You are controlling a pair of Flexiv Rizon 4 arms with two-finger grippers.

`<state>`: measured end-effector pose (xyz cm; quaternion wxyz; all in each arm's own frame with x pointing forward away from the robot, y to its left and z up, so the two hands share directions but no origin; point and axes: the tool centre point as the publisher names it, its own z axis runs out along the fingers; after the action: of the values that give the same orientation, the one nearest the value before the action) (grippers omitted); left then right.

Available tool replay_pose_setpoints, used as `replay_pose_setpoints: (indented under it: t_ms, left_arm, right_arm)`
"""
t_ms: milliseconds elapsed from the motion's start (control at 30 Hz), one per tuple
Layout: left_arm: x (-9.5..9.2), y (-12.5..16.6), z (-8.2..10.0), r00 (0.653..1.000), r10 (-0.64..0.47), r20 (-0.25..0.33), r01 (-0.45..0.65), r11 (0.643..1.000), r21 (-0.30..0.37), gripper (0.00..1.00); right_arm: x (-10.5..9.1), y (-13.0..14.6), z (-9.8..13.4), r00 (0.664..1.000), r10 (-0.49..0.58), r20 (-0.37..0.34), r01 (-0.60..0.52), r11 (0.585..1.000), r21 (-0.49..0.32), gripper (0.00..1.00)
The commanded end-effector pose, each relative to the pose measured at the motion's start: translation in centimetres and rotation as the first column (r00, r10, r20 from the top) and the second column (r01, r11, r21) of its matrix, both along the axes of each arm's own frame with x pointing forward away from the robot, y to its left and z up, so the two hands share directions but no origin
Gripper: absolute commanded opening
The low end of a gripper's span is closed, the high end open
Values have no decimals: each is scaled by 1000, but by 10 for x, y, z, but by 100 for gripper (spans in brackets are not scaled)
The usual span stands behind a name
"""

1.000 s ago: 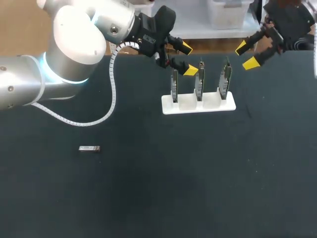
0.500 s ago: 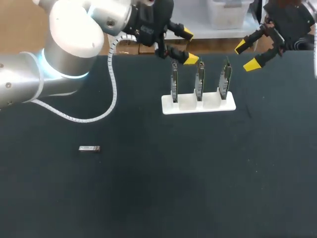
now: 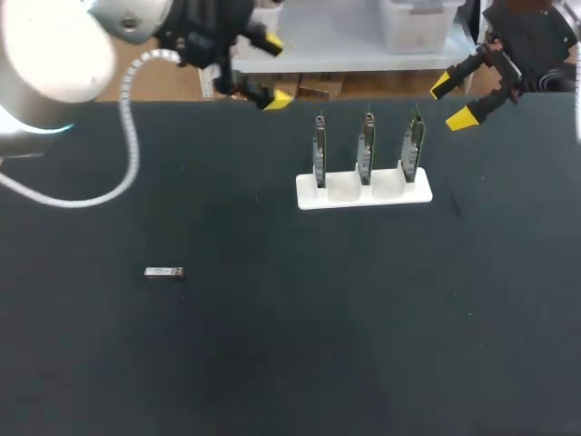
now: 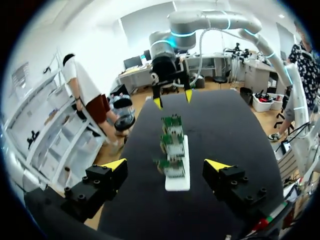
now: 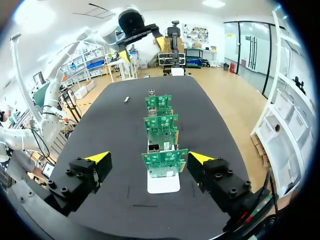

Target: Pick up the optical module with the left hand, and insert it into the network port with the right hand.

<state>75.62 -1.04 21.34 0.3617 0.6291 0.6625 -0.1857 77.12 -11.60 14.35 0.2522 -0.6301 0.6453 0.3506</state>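
Head view gives you module (image 3: 163, 272) flat on table (image 3: 272, 363), well left of rack (image 3: 363, 194). Left wrist view misses it: there you get rack, three boards (image 4: 172, 150) ahead of fingers, right gripper (image 4: 172, 97) beyond. Right wrist view catches module as small sliver past boards. Left gripper (image 3: 270, 71) spread wide, empty, over table's back edge, well apart from module. Right gripper wide too, holding nothing, near back right of rack.

table (image 3: 272, 363): black | white rack (image 3: 363, 193): far middle, three boards (image 3: 367, 145) upright | optical module (image 3: 164, 272): flat, left
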Motion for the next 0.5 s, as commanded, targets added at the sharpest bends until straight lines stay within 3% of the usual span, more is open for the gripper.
replay_pose_setpoints:
  t_ms: [33,233,400,467,500]
  left_arm:
    - [-36,60,8,995,95,-8,-94,992,79,100]
    - [-53,101,-25,984,158,-80,-138,969,205,100]
    - [-60,118,-48,976,175,-132,-146,968,203,100]
    - [-58,112,-49,986,97,-136,-77,987,142,100]
    - [-58,112,-49,986,97,-136,-77,987,142,100]
  right_arm:
    - [-2,0,0,1000,-3,4,3,1000,0,100]
    - [-2,0,0,1000,-3,4,3,1000,0,100]
    - [-2,0,0,1000,-3,4,3,1000,0,100]
    - [-2,0,0,1000,-3,4,3,1000,0,100]
    - [-2,0,0,1000,-3,4,3,1000,0,100]
